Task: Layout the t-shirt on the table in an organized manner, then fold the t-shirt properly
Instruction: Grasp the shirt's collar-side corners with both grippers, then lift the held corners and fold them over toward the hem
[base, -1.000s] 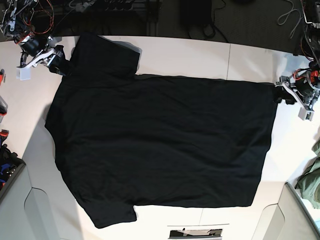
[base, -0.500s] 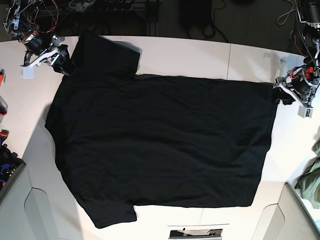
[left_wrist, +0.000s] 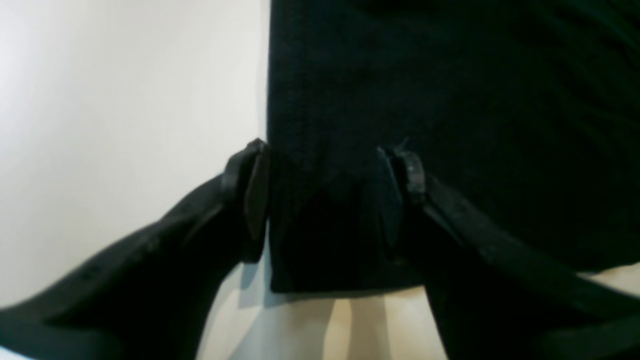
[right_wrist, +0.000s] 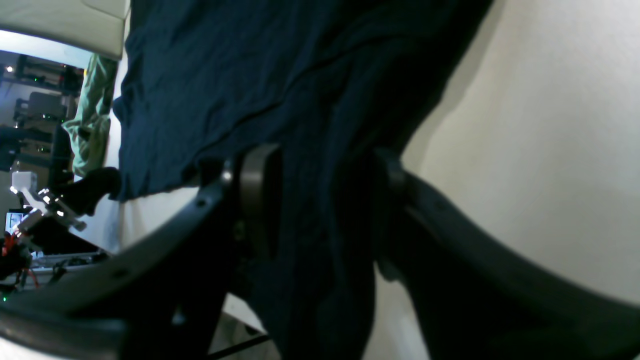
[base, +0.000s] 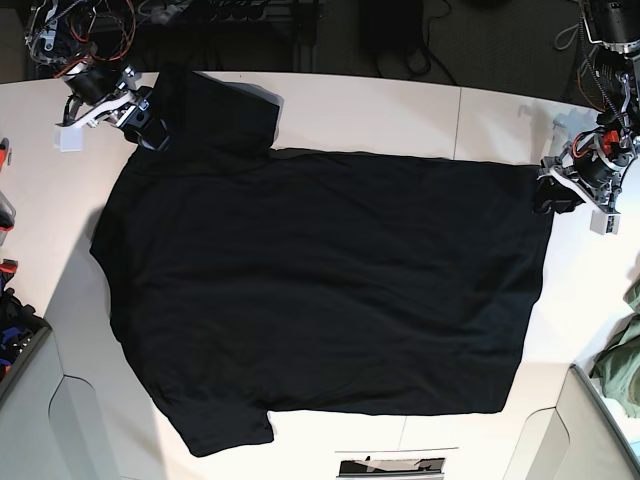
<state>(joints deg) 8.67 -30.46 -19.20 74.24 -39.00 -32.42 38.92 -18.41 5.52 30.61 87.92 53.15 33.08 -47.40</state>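
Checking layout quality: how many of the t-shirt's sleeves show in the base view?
2. One sleeve lies at the far left by the right end effector; the other sleeve lies at the near left edge of the table.

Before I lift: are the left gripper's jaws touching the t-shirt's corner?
Touching. In the left wrist view the t-shirt corner lies between the left gripper jaws, its edge against the inner face of one; whether they clamp it is unclear.

No readable text, labels, brands or numbers in any view. The t-shirt (base: 320, 280) shows plain black, no print legible. The table (base: 400, 110) carries no markings. The small panel at the base view's bottom edge is too blurred to read.
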